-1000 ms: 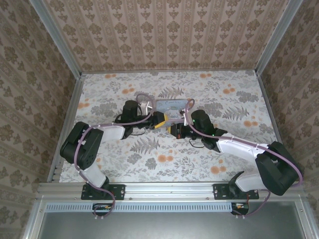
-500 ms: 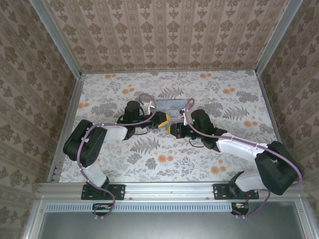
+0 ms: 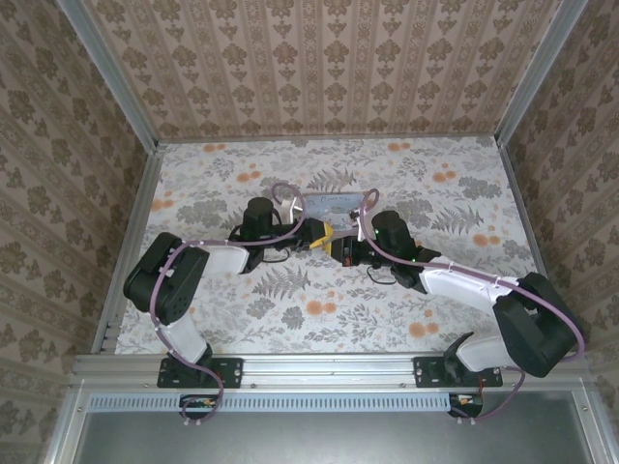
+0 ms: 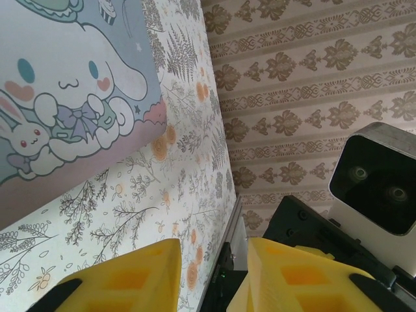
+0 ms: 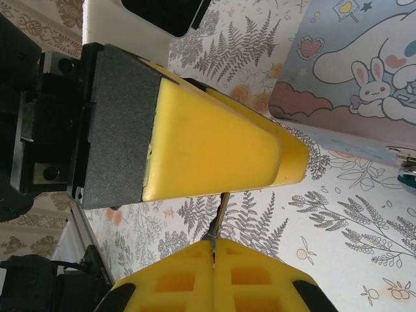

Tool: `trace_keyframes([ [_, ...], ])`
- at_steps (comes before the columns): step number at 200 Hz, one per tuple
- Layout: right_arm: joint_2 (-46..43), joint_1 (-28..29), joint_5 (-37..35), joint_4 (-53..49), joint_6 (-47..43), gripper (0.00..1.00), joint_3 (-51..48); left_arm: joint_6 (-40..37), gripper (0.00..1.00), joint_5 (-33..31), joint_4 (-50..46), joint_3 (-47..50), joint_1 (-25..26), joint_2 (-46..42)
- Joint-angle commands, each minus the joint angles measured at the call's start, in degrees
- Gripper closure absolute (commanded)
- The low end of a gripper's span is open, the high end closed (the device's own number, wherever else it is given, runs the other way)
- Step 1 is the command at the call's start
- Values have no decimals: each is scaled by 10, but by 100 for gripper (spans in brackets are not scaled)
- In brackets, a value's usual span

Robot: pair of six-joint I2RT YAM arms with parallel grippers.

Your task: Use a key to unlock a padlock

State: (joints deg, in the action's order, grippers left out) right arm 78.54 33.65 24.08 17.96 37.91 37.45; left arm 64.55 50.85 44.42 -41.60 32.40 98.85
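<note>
Over floral tabletop [image 5: 364, 214], right gripper [image 5: 214, 244] tight on key [image 5: 221, 209].

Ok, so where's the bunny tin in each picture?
Top external: the tin lies mid-floor, a bit toward the back wall.
Left wrist: the tin is in the top left corner, with its cartoon lid facing the camera.
Right wrist: the tin is in the top right corner.
Shared landmark: the fern-and-flower floor that the tin lies on.
</note>
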Motion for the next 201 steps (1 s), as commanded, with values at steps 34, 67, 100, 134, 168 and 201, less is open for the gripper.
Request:
trace_keyframes([
  [34,7,-7,6,24,8,100,11,0,75,12,23,6,4,10],
  [67,7,-9,5,24,9,100,10,0,80,12,25,8,6,10],
  [100,7,-10,6,27,10,100,10,0,86,11,26,8,7,11],
  [134,7,-11,5,29,12,100,11,0,97,10,27,6,10,12],
  [168,5,-20,4,36,22,95,4,-5,100,-8,26,4,8,8],
  [201,-33,-55,-12,19,45,52,-9,-22,100,-35,15,-16,-6,-5],
])
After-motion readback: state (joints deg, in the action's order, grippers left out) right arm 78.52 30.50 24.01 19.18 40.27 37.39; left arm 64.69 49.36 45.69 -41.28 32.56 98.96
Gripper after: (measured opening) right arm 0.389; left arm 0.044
